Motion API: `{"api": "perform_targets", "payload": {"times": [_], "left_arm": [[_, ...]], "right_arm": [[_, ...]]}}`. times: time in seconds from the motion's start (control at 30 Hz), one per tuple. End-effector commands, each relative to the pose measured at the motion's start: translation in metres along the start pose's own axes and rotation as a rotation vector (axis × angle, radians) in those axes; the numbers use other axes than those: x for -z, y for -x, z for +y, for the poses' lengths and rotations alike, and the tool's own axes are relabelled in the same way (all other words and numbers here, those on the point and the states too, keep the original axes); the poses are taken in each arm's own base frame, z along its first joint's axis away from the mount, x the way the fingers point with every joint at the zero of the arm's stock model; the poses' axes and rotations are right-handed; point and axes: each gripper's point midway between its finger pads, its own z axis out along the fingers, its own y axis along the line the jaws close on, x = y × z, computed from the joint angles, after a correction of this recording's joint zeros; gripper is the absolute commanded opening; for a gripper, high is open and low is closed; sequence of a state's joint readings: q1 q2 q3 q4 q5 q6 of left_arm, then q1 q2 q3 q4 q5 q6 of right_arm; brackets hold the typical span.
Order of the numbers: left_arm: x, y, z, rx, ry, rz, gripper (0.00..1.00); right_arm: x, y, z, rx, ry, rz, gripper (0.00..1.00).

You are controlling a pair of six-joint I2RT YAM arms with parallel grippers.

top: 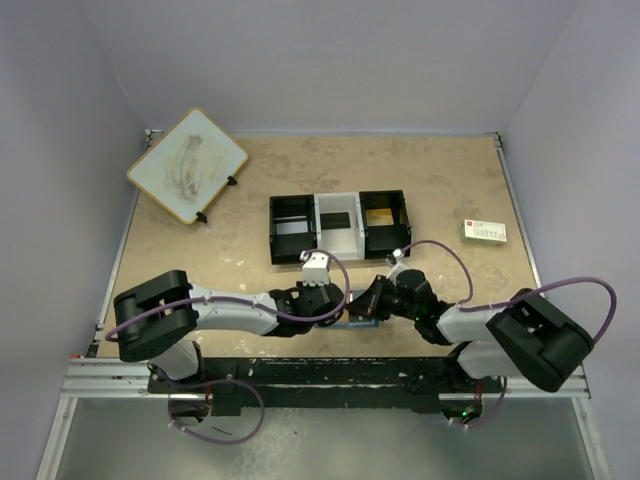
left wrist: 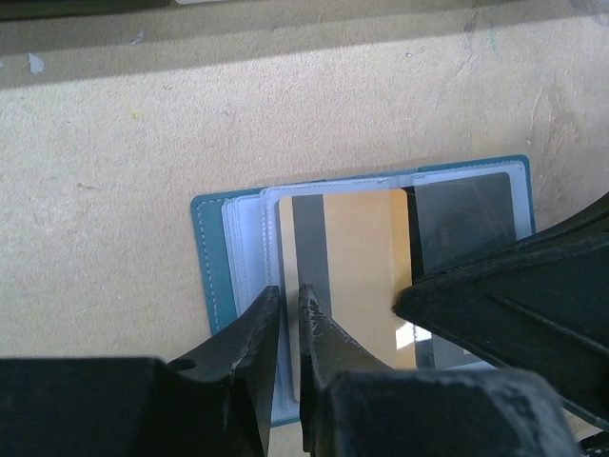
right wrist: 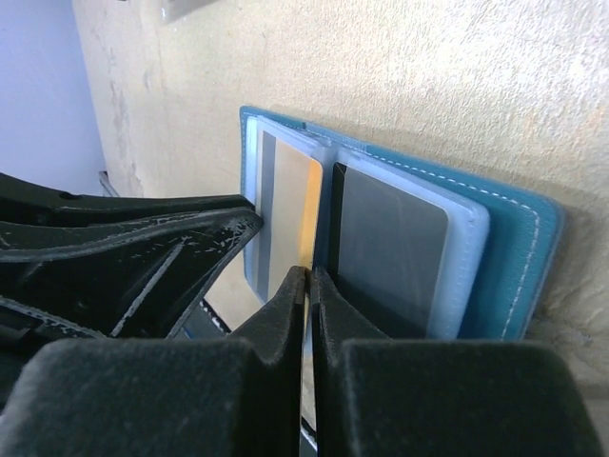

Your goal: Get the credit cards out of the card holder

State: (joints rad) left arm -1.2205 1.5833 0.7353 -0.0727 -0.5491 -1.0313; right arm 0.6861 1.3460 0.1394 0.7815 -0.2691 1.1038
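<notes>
left wrist: open card holder (left wrist: pixel 211 257) under closed fingers (left wrist: pixel 245 338)

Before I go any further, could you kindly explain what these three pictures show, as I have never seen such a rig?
Two robot arms, each ending in a two-finger gripper, work at a table. One picture looks down from above; the other two come from cameras on the wrists. On the table lie a three-compartment tray, a white board, a small white box and an open blue card holder. The right gripper is shut on the holder's gold card; the left gripper, also closed, meets that card's other edge.
</notes>
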Motion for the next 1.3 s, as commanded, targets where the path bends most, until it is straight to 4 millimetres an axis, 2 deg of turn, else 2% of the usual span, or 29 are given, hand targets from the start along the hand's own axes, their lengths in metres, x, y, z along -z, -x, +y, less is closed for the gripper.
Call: {"api": "perform_targets", "payload": {"times": [0.0, 0.07, 0.33, 0.5, 0.7, 0.9, 1.0, 1.07, 1.17, 1.27], "left_arm": [[0.001, -0.035, 0.014, -0.045, 0.035, 0.114, 0.1], [0.0, -0.037, 0.017, -0.054, 0.045, 0.121, 0.09], [0.002, -0.037, 0.02, -0.052, 0.049, 0.116, 0.08], [0.001, -0.04, 0.023, -0.059, 0.05, 0.127, 0.08], [0.005, -0.038, 0.024, -0.042, 0.041, 0.116, 0.07], [0.01, -0.029, 0.025, -0.025, 0.038, 0.085, 0.07], [0.016, -0.016, 0.017, -0.003, 0.013, 0.051, 0.09], [0.022, -0.003, 0.011, 0.018, -0.005, 0.018, 0.15], [0.033, 0.019, -0.01, 0.075, -0.081, -0.035, 0.22], [0.042, 0.038, -0.043, 0.144, -0.224, -0.081, 0.27]], "right_arm": [[0.008, 0.009, 0.014, 0.049, 0.057, -0.045, 0.0], [0.011, 0.006, 0.019, 0.082, 0.082, -0.027, 0.0], [0.016, 0.006, 0.004, 0.091, -0.001, -0.021, 0.0], [0.025, 0.005, 0.015, 0.058, 0.077, -0.033, 0.0], [0.025, 0.013, -0.01, 0.075, -0.07, -0.05, 0.0], [0.029, 0.013, -0.014, 0.083, -0.05, -0.051, 0.0], [0.03, 0.014, -0.012, 0.089, -0.035, -0.054, 0.0], [0.03, 0.014, -0.012, 0.09, -0.035, -0.051, 0.0], [0.029, 0.014, -0.012, 0.09, -0.034, -0.047, 0.0], [0.028, 0.014, -0.013, 0.089, -0.039, -0.046, 0.0]]}}
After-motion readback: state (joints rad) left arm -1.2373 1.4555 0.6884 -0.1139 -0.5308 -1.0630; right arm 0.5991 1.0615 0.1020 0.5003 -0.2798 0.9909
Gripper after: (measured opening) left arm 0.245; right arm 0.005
